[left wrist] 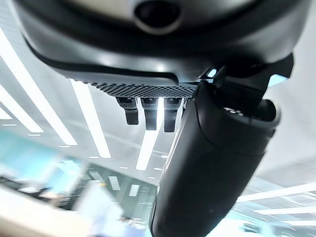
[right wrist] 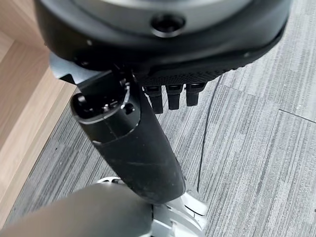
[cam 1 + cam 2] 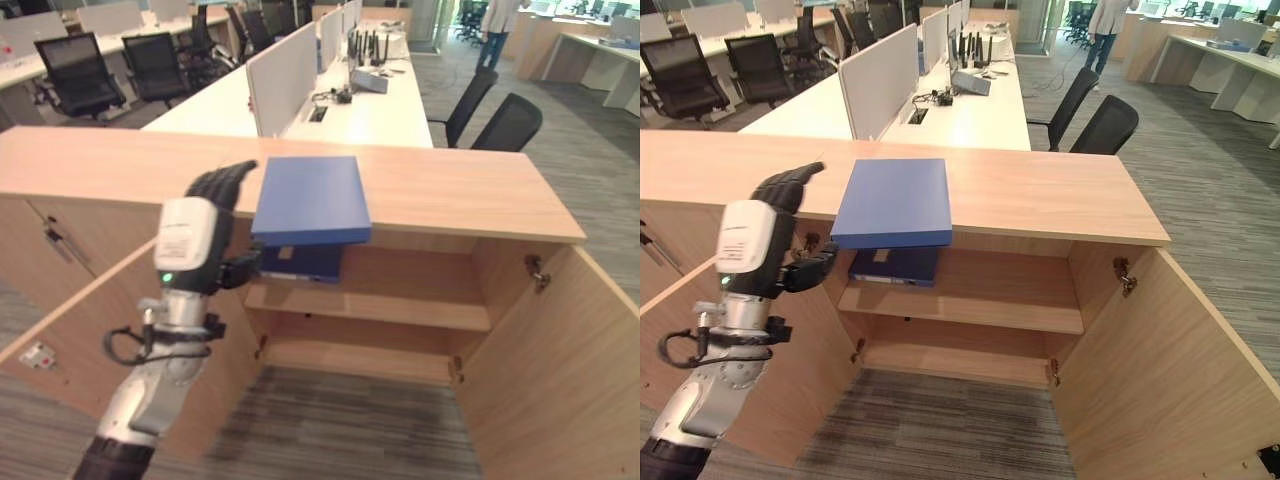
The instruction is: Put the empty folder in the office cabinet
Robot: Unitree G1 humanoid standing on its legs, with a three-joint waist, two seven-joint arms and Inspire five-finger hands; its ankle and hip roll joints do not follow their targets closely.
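While the blue folder (image 3: 311, 199) lies on the cabinet top (image 3: 470, 190), the left hand (image 3: 212, 215) hovers beside it, fingers loosely extended.

The office cabinet (image 3: 450, 190) is light wood-grain laminate, smooth and matt — top, shelves and open doors alike. On it lies the blue folder (image 3: 310, 198), its cover plain and matt, like card or plastic. The left hand (image 3: 215, 195) is dark matt plastic with a white glossy shell at the wrist. At six o'clock, the carpet (image 3: 970, 420) looks grey, ribbed and rough — woven cloth.
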